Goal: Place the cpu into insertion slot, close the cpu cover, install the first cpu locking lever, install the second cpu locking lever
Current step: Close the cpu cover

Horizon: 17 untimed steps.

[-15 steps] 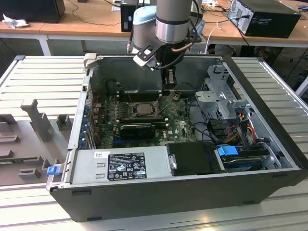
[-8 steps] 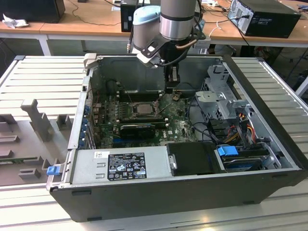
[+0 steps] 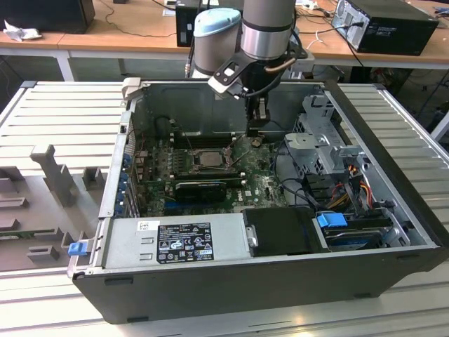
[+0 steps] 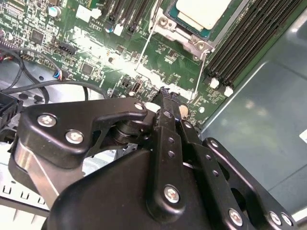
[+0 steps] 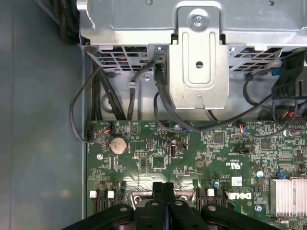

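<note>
Cpu point(image 4: 201, 12) lies flat in the slot point(image 4: 200, 45), pale top up. The cover point(image 4: 178, 29) looks to be down around it, as far as the second wrist view lets me judge. In the exterior view this group sits mid-board inside the open case point(image 3: 280, 288). The gripper point(image 3: 257, 132) hangs low over the board point(image 5: 158, 153), just beside the slot on the exterior view's right. In the first wrist view its jaws are pressed together with no gap and hold nothing. Two thin wire levers point(image 4: 146, 50) run from the slot's corners toward the gripper's tip; I cannot tell whether either is hooked down. Placing and covering look done, so I judge the work to be at a lever, with the closed tip serving as a pusher. Such a push calls for the tip to bear on the wire itself, not on the board's small parts, and to carry it under its catch.
</note>
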Motion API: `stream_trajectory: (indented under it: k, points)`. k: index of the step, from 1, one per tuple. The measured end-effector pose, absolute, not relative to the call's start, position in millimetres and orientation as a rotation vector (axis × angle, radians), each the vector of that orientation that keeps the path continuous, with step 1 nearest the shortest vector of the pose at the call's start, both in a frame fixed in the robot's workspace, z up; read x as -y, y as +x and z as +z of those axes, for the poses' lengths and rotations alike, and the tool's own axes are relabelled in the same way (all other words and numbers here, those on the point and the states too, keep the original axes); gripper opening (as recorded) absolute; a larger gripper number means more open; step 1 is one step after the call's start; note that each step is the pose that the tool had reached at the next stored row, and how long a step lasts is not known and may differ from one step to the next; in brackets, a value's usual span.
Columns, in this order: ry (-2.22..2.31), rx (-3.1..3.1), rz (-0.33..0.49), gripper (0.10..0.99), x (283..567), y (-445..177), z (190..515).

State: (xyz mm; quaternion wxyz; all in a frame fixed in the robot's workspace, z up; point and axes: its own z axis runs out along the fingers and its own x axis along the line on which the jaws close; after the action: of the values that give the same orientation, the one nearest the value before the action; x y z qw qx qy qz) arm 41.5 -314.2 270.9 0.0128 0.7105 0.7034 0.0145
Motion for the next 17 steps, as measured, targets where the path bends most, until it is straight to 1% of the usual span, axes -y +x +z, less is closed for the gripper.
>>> stream_trajectory:
  k: [17]
  points:
    - [2.213, -2.193, 0.045, 0.106, 314, 50, 260]
